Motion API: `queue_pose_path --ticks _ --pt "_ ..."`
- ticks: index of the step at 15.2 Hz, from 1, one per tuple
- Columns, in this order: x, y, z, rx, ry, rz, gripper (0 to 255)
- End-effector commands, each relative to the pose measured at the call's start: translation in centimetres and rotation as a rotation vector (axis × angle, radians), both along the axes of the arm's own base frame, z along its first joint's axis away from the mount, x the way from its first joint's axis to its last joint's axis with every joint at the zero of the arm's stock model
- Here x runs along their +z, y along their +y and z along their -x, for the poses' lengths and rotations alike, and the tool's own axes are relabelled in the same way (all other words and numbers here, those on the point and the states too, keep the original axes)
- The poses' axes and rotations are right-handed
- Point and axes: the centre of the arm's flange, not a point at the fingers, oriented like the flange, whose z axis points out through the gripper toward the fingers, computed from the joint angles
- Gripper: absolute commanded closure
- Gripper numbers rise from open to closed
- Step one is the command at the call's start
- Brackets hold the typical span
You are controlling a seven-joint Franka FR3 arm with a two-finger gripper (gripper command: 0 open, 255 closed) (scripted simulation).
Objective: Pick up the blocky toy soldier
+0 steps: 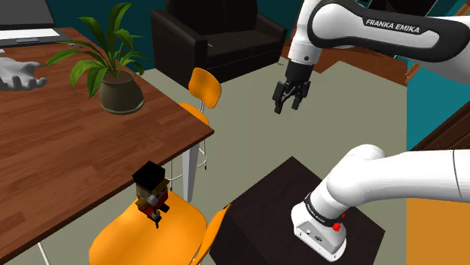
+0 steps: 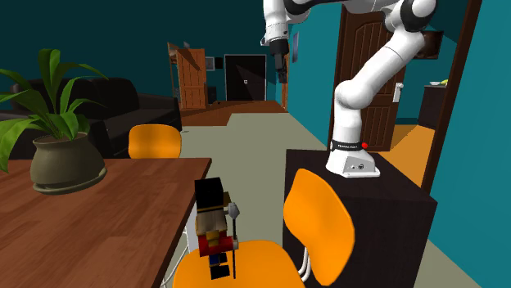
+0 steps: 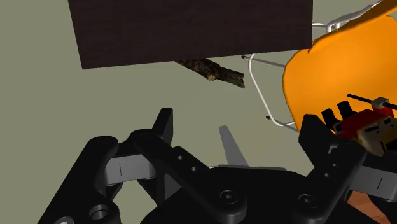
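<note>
Both jaws are gaping empty; heading for shoulder-view eight o'clock, they should be straddling the toy soldier point(image 1: 151, 194) squarely.

Soft, even, rather dim light, crisp edge to edge, leaves a faint shadow beneath the dark round plant pot point(image 1: 120, 94) on the reddish-brown wooden worktop point(image 1: 75, 173), the moulded orange chair seat point(image 1: 120, 237) brightest.

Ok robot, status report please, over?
Gripper open, empty, high above floor. Toy soldier upright on orange chair seat. Table edge close beside it.
</note>
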Motion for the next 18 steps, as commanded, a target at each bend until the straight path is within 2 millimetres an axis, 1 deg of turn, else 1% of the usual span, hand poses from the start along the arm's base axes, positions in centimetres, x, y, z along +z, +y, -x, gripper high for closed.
queue_pose_path --ticks 1,10,18 --pt "0.0 0.0 0.0 0.000 0.000 0.000 0" --pt "-6.3 9.9 -2.9 0.079 -0.034 0.018 0" --pt "-11.9 18.8 -5.0 0.149 -0.065 0.034 0"
